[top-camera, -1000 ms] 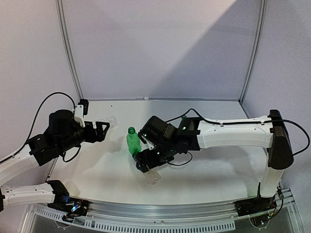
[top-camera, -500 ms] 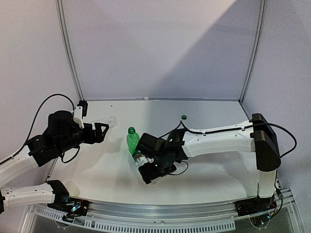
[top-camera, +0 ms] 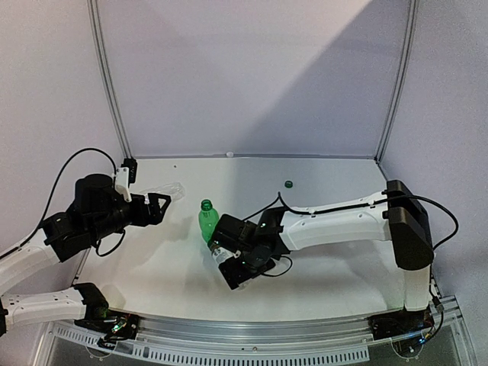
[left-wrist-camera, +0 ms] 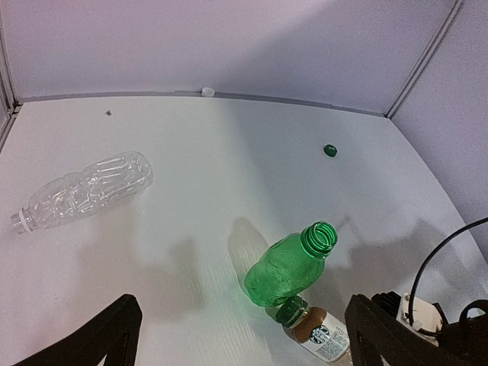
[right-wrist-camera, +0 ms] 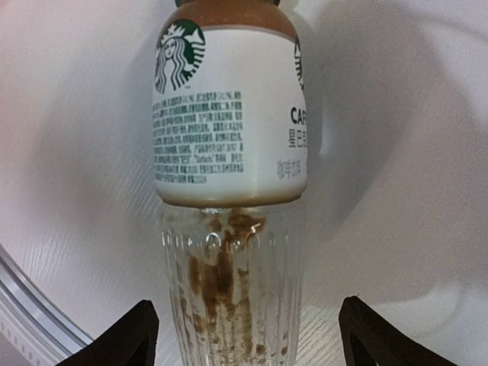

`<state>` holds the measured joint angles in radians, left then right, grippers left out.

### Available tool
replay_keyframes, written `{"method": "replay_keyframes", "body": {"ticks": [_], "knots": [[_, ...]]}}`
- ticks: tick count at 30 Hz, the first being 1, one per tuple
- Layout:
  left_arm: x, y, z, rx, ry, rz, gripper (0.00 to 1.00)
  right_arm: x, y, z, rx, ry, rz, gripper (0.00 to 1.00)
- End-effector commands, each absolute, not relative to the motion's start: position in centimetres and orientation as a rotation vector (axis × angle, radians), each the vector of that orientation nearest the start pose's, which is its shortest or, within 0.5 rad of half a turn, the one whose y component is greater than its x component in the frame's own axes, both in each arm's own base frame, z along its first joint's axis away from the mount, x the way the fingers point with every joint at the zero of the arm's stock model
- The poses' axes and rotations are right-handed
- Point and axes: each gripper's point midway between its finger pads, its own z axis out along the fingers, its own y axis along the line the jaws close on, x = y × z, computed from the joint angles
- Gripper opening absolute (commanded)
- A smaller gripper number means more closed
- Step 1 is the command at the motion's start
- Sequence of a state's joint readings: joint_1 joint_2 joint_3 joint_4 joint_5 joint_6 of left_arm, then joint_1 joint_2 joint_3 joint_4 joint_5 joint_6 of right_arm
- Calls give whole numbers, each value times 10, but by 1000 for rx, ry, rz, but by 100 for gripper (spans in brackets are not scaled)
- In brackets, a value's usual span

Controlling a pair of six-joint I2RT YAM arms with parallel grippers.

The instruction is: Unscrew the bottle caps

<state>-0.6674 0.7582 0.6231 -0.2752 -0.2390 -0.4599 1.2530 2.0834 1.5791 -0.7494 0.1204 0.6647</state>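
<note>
The labelled bottle (right-wrist-camera: 229, 114), cap (left-wrist-camera: 290, 311) on, has been straddled by the right gripper (right-wrist-camera: 248, 316), jaws apart; clamping is judged next. The left gripper (left-wrist-camera: 242, 305) is held wide.

Labelled bottle (right-wrist-camera: 229, 107): Starbucks siren logo (right-wrist-camera: 181, 49) top left, partial "CAF" at right edge. Chinese small print below the logo, too fine to read.

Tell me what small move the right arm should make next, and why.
Probably close the right gripper on the labelled bottle: its open fingers straddle the bottle's lower body as it lies on the table, and its dark green cap is on.
</note>
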Motion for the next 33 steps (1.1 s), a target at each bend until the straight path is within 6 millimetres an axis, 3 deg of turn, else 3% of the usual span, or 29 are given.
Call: {"method": "replay_keyframes", "body": {"ticks": [1,12,22,33], "knots": [[260,-151,215,55,2028,-480,96,177,450,45,-842,2656,259,82],[261,-153,211,67,2041,-478,96,184,448,37,-868,2624,202,64],[263,-158,212,87,2036,-488,96,179,446,37,-903,2615,182,38],[263,-178,229,203,2031,-555,99,184,427,71,-806,2552,212,26]]}}
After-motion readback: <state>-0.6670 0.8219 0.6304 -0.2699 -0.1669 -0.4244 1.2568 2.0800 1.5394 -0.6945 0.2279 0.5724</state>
